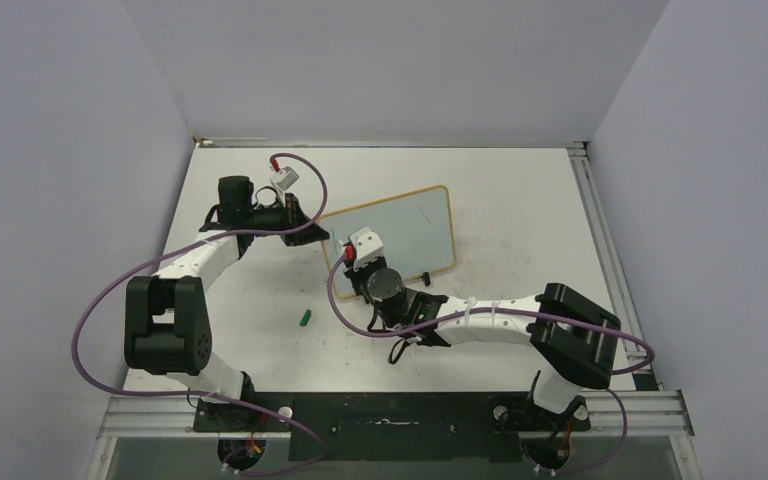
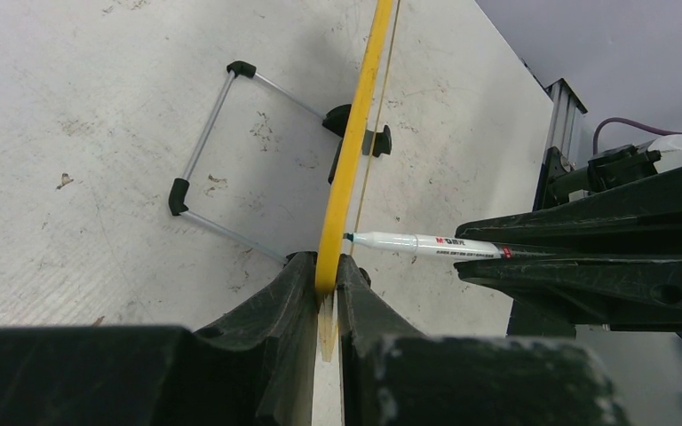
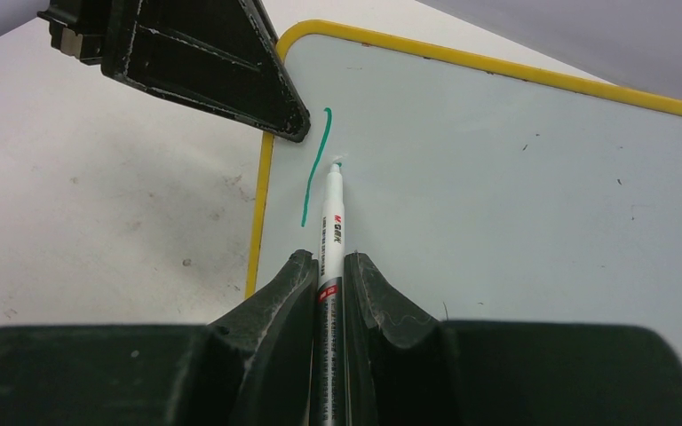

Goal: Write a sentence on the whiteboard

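Right wrist: "M&G" marker (image 3: 330,226) on whiteboard (image 3: 515,195)

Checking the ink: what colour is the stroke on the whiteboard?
Teal-green stroke, clearest in the right wrist view.

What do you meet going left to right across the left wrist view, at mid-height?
wire stand → whiteboard, seen edge-on → marker, tip at the board → right gripper shut on the marker
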`<state>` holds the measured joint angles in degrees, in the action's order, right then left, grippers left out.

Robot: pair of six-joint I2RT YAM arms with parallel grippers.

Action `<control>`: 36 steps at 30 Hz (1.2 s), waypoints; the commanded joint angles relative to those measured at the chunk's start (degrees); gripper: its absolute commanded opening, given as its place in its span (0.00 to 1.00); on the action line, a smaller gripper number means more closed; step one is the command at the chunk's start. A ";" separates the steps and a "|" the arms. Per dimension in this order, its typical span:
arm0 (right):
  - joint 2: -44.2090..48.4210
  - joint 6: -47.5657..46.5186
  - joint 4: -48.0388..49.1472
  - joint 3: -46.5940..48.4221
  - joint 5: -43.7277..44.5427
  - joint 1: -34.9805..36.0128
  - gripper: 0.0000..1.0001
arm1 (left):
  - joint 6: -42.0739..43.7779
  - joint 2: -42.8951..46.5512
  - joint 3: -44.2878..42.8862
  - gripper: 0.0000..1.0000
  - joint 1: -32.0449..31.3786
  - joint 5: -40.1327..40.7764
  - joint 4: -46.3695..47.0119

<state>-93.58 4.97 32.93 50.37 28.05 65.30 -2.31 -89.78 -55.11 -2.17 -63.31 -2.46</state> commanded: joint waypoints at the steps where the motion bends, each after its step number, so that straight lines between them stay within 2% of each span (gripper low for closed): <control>1: -1.36 0.68 1.46 1.76 -0.84 0.32 0.05 | 0.54 1.82 -1.75 0.00 0.33 -0.15 -1.09; 36: 0.91 3.70 0.09 -2.82 3.58 0.88 0.05 | 0.59 1.71 -1.84 0.00 0.42 0.03 -1.32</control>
<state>-94.67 8.21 32.99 48.29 28.86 66.59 -2.31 -89.78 -55.11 -2.13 -62.76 -2.59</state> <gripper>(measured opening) 0.151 0.097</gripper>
